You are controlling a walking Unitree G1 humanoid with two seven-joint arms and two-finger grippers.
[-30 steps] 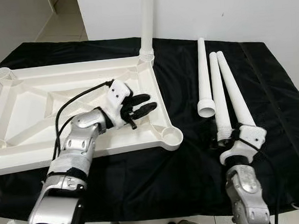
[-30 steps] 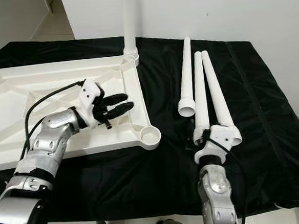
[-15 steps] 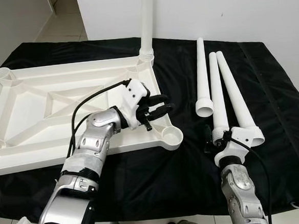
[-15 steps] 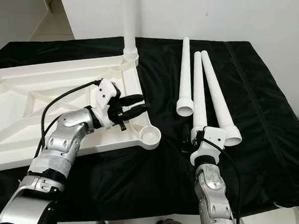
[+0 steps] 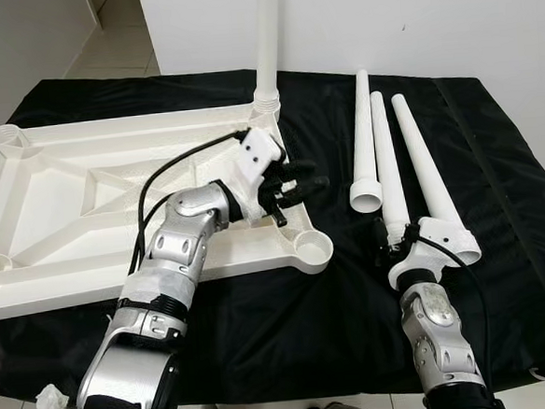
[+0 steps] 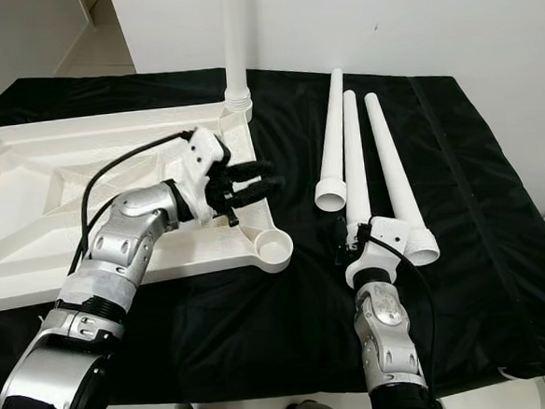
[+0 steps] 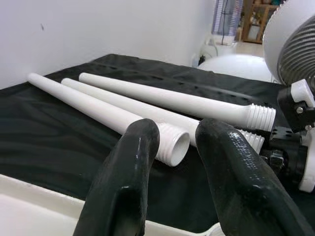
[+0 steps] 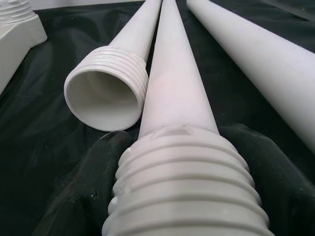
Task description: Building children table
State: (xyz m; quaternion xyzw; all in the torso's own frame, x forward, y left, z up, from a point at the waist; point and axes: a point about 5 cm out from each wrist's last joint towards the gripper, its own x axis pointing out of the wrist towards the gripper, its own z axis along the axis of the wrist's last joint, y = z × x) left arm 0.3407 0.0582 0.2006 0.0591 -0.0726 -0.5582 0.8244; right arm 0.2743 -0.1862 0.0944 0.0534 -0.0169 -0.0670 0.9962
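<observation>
Item one: my right gripper [image 8: 177,162], fingers [image 8: 83,182] clamped either side of the middle leg's [image 5: 386,173] threaded end. Flanking legs: one [image 5: 363,142] left, one [image 5: 427,175] right. Item two: my left gripper [image 5: 299,186], fingers spread, empty, above tabletop [image 5: 57,201] edge. Upright leg [image 5: 267,36] beyond it.

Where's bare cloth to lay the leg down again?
Free: black cloth along the near edge below the tabletop, and the strip right of the outer leg. Crowded: between tabletop corner socket and the three legs, where both grippers work.
</observation>
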